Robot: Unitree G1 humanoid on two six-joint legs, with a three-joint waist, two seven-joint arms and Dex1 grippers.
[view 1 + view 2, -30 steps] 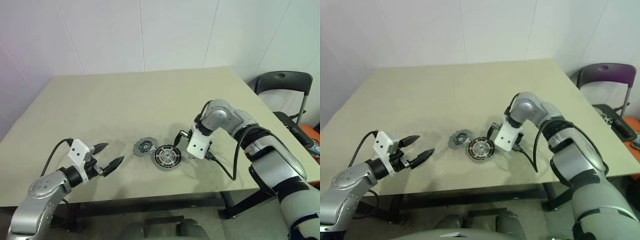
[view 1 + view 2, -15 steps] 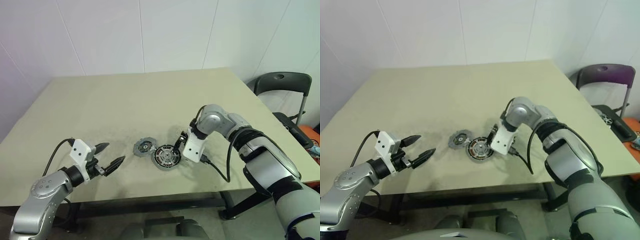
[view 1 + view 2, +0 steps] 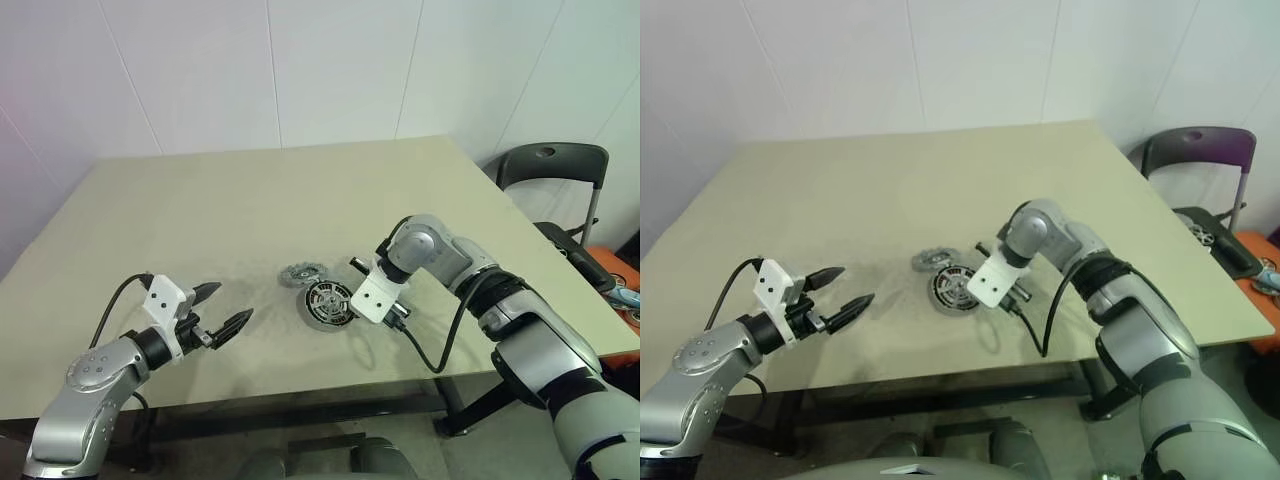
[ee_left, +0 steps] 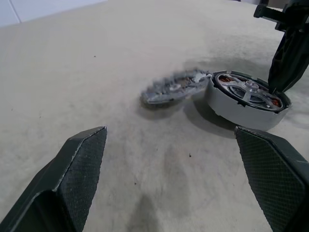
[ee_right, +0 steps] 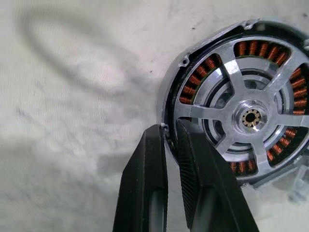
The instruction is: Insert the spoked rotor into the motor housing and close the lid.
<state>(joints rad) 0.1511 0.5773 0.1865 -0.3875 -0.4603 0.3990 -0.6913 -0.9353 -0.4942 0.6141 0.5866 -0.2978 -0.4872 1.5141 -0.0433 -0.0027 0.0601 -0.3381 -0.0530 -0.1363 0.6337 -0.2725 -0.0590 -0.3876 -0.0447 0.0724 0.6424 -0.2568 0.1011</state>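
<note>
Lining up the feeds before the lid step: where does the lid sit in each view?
Left eye: lid, behind-left of motor housing.
Right eye: lid, same side.
Left wrist: lid, against the housing.
Right wrist: cannot tell.
Shared landmark: the motor housing.

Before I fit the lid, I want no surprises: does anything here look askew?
Yes. The lid is tipped, one edge propped on the motor housing rim instead of lying flat. The spoked rotor sits inside, and the right gripper pinches that housing's rim.
</note>
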